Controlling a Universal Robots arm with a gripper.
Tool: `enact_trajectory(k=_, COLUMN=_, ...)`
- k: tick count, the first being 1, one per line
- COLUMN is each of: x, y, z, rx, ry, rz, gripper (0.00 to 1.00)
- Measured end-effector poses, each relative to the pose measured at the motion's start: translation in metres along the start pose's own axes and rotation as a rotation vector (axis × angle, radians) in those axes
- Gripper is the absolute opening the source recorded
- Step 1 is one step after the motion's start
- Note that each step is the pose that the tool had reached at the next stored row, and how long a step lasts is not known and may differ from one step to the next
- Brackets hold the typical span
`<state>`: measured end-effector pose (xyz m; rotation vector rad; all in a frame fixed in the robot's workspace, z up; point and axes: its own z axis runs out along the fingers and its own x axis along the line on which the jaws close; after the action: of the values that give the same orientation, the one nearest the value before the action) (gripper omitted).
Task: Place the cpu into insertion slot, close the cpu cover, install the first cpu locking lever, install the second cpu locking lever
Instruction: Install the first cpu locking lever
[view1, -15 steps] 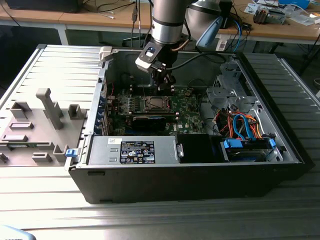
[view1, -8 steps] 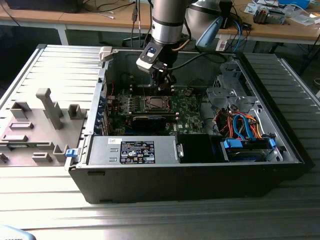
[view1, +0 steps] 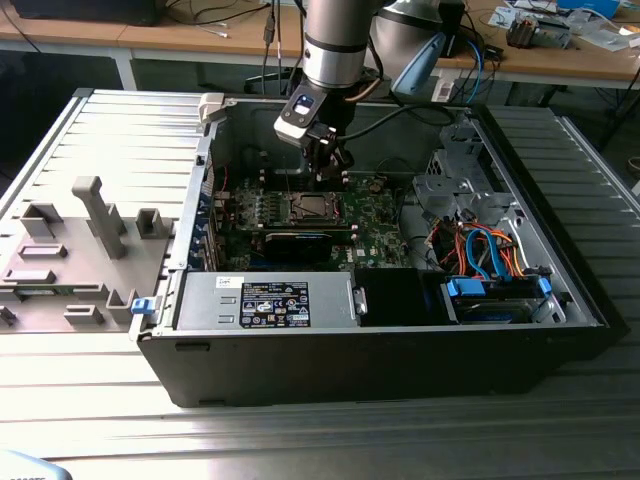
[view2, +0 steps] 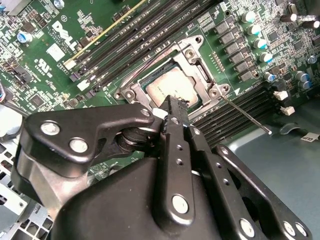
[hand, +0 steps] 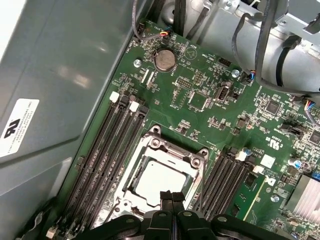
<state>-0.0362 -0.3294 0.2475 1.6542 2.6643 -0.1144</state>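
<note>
Chip's in: the small flat silver-grey square cpu (hand: 160, 180) sits in the insertion slot (view1: 313, 207), the dark-centred socket on the green motherboard (hand: 200, 100). The thin silvery windowed cpu cover (hand: 150, 150) lies down flat around it, as far as I can tell. The black metal gripper (view2: 172, 102) has its jaws pressed together on nothing, with the tips hanging right over one edge of the cpu, so it's straight below them. A thin silvery rod (view2: 247, 116) pokes out from one socket corner across the black memory slots (view2: 240, 112) – probably an unlatched locking lever.
</note>
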Motion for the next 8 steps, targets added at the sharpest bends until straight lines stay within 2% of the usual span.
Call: enact_trajectory(k=8, x=0.0, y=0.0, z=0.0, rx=-0.0004, ry=-0.0007, rz=-0.011, gripper=0.11)
